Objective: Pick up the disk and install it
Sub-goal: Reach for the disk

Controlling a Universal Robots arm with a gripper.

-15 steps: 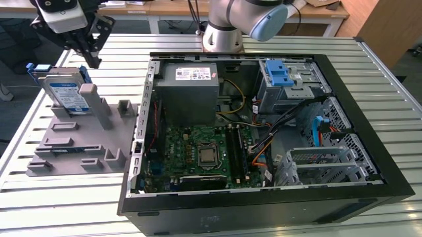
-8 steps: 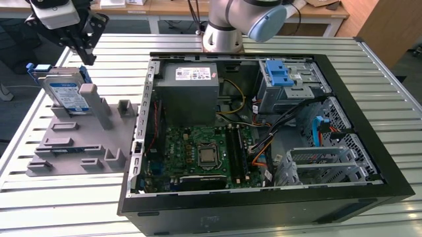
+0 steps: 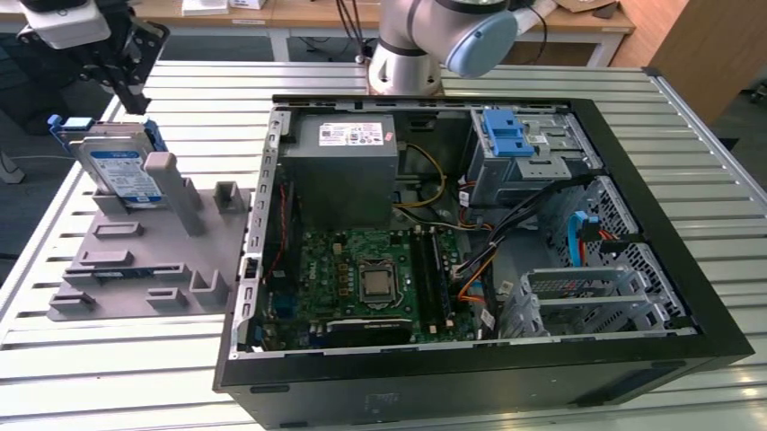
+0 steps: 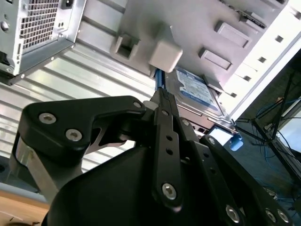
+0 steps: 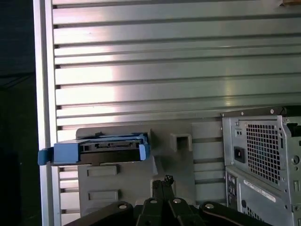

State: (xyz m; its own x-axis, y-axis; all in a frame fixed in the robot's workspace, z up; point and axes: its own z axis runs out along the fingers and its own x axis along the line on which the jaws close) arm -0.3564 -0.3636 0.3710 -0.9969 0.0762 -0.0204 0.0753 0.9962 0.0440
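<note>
The gripper (image 3: 135, 101), fingers (image 5: 162, 188) clenched on nothing, hung close above the top edge of the disk (image 3: 120, 171), which stood upright in the holder (image 3: 132, 269) below them.

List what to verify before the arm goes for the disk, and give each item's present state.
1. The disk stands upright in the grey holder: ok.
2. Top of the disk is unobstructed: ok. The gripper hangs above it and apart from it.
3. The gripper is empty: ok.
4. The gripper is open for the grasp: not ok. The fingers sit together in the first wrist view.
5. The case is open: ok. Its side is off and the inside is exposed.
6. The cage has a free bay for the disk: ok.
</note>
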